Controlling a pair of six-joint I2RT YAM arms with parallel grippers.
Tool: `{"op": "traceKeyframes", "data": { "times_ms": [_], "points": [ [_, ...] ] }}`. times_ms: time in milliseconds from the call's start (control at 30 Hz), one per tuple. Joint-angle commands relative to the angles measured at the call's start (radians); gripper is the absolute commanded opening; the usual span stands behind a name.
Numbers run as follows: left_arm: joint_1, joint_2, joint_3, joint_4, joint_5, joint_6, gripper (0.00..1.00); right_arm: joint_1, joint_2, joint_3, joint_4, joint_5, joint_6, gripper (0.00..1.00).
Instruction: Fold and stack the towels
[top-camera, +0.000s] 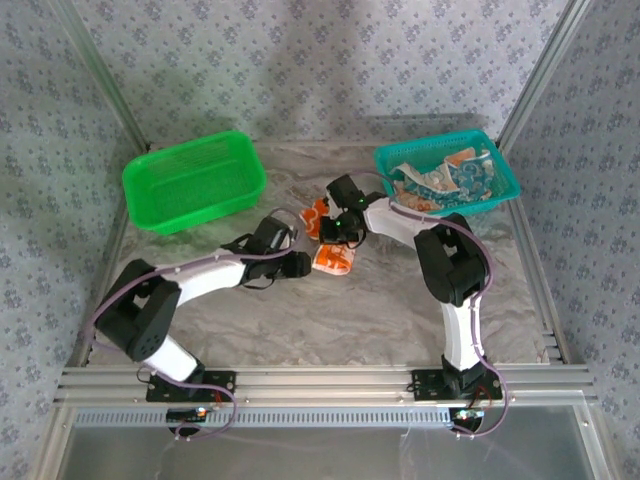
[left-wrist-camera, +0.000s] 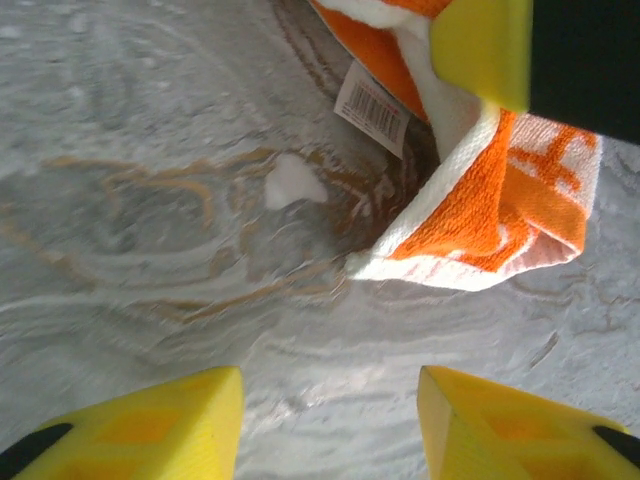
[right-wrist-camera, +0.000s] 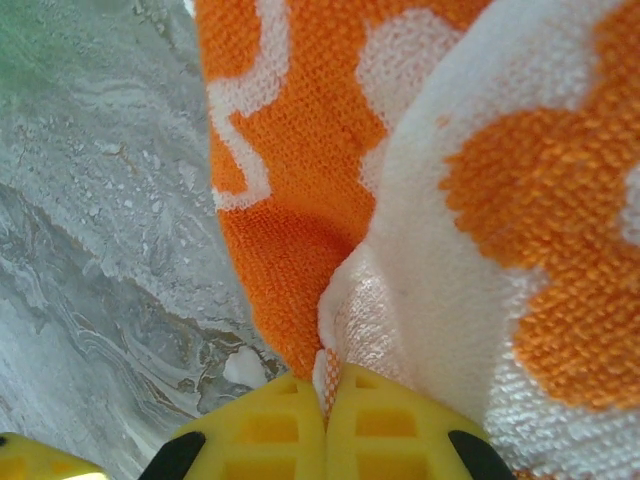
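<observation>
Step in hand: folding the first cloth, by my judgement; stacking has not begun.
Left gripper: low over the grey marbled table top, just left of the terry-cloth, white-flowered orange towel. My jaws are spread with nothing between them, and the towel's loose corner lies just ahead.
Task's thing: the orange towel sits bunched mid-table between my two grippers. One part is flat and one is raised, and a white barcode label hangs from its hem.
Right gripper: over the middle of the orange towel. My yellow fingers are pressed together, pinching the towel's edge and holding that fold up off the table.
Next move, as I judge: my left jaws need to take the loose corner in front of them, so that both grippers hold an edge. Then the orange towel can be pulled flat and laid over itself squarely. A one-sided pull would likely drag it into a heap.
Bright green plastic mesh basket: well to the left of the orange towel and behind it. Its floor looks bare.
Teal plastic mesh basket: to the right of the orange towel and behind it. It holds several crumpled printed towels in pale teal, white and orange, still unfolded.
</observation>
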Motion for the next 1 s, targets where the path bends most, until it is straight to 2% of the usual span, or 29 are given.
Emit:
{"op": "traceKeyframes", "data": {
  "times_ms": [0, 233, 500, 767, 967],
  "points": [
    [-0.013, 0.056, 0.074, 0.071, 0.072, 0.023, 0.47, -0.011, -0.011, 0.013, 0.004, -0.023, 0.021, 0.00],
    [-0.035, 0.168, 0.137, 0.102, 0.073, 0.014, 0.41, -0.021, -0.004, 0.008, 0.022, -0.044, 0.034, 0.00],
    [-0.042, 0.250, 0.173, 0.121, 0.064, 0.008, 0.40, -0.025, -0.009, 0.009, 0.024, -0.047, 0.036, 0.00],
    [-0.040, 0.230, 0.167, 0.056, -0.072, 0.034, 0.44, -0.026, -0.014, 0.003, 0.028, -0.048, 0.043, 0.00],
    [-0.061, 0.218, 0.181, 0.032, -0.132, 0.057, 0.46, -0.025, -0.016, -0.002, 0.036, -0.050, 0.048, 0.00]
  ]
}}
